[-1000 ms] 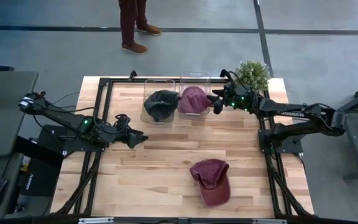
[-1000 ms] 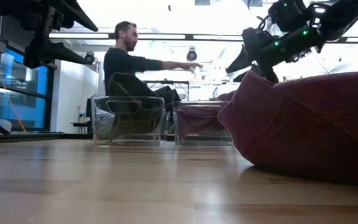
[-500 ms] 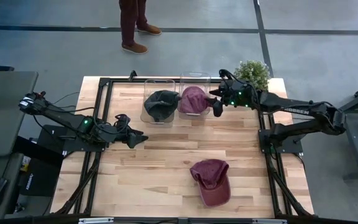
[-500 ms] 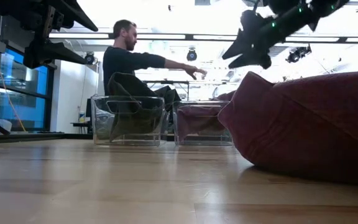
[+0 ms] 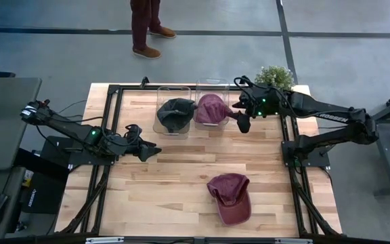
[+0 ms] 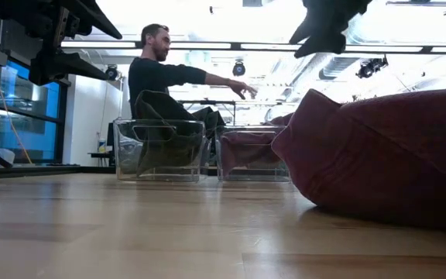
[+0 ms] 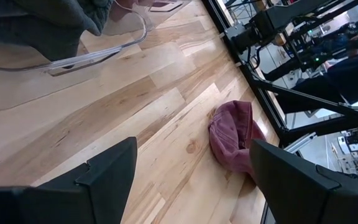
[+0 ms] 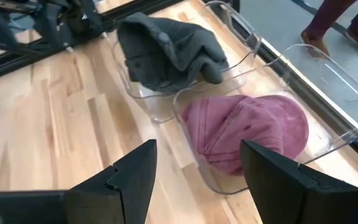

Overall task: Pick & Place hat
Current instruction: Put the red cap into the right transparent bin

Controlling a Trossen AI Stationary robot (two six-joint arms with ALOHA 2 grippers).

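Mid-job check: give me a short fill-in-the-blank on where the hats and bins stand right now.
The dark grey hat lies in a clear plastic ___.
The maroon hat in the neighbouring clear bin sits beside the open ___ gripper.
A second maroon cap lies loose on the wooden ___.

Missing words: bin; right; table

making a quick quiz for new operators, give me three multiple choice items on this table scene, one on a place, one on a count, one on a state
1. Where does the loose maroon fabric cap lie?
A. in a bin
B. on the bare wooden table, near its front edge
C. on the potted plant

2. How many caps show in all?
A. two
B. three
C. five

3. How is the right gripper?
A. open and empty
B. shut on a cap
C. out of view

Answers:
1 B, the high view shows it alone on the planks.
2 B, a dark grey cap and a maroon cap each fill a clear plastic bin, plus the loose one.
3 A, its wrist view shows parted fingers with nothing between.
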